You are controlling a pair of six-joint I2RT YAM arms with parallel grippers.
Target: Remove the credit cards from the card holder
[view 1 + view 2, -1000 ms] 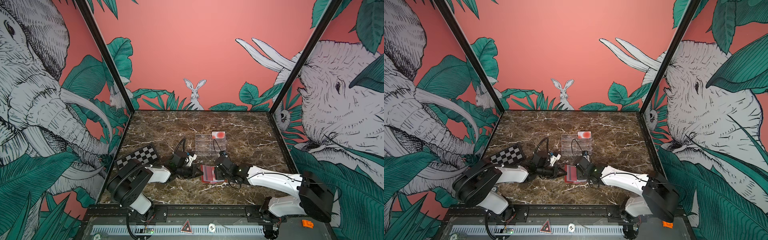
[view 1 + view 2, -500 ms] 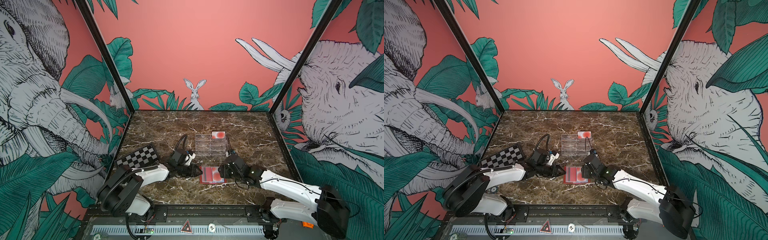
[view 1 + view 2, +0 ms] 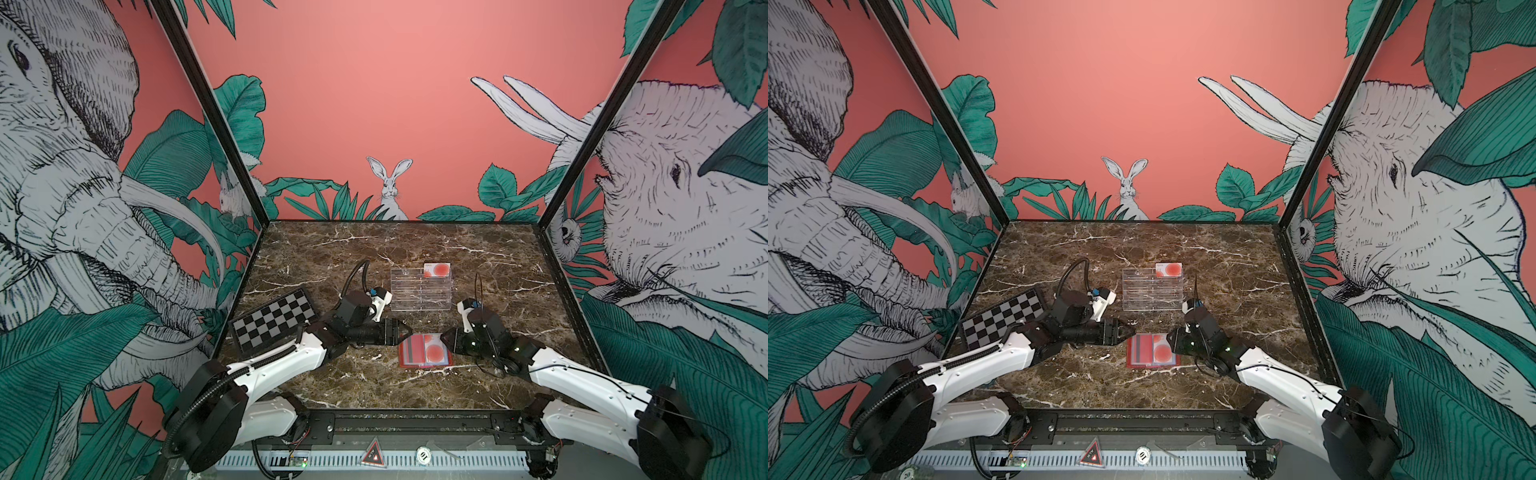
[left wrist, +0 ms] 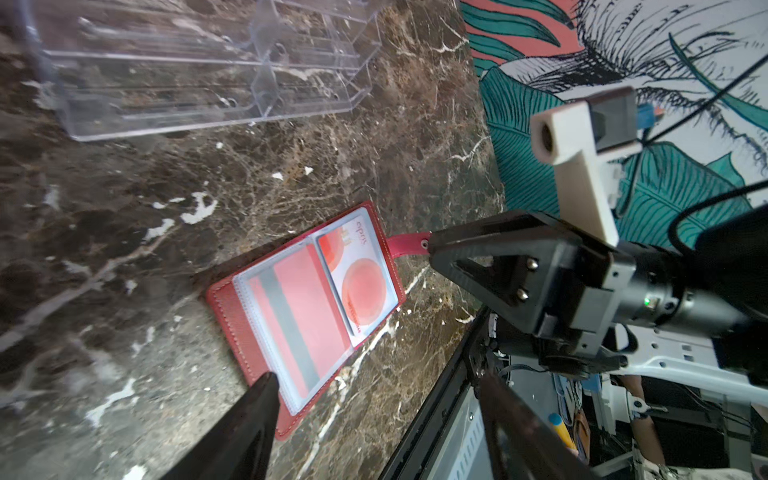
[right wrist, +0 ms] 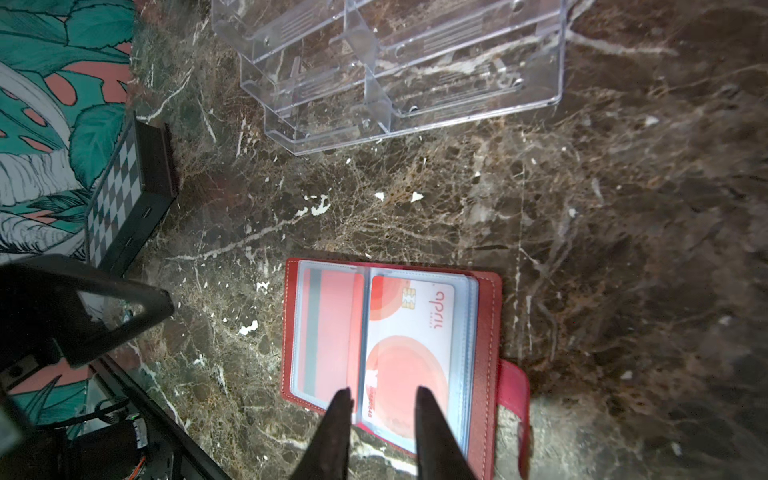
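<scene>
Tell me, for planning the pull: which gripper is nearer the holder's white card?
Right. The right gripper is beside the white card; the left gripper is farther, beyond the red card.

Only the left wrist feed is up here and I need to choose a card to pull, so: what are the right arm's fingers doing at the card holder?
Observer: The right wrist view shows the right gripper with its fingers slightly apart. Their tips are over the near end of the white card, which lies flat in the open card holder.
Operator: Is any card out of the holder yet?
Observer: Yes. In both top views a second card, white with a red circle, stands in the top tier of the clear stand.
Operator: Anything else on the table that I can't see?
Observer: A chequered board lies far to the left of the card holder, well apart from it.
</scene>
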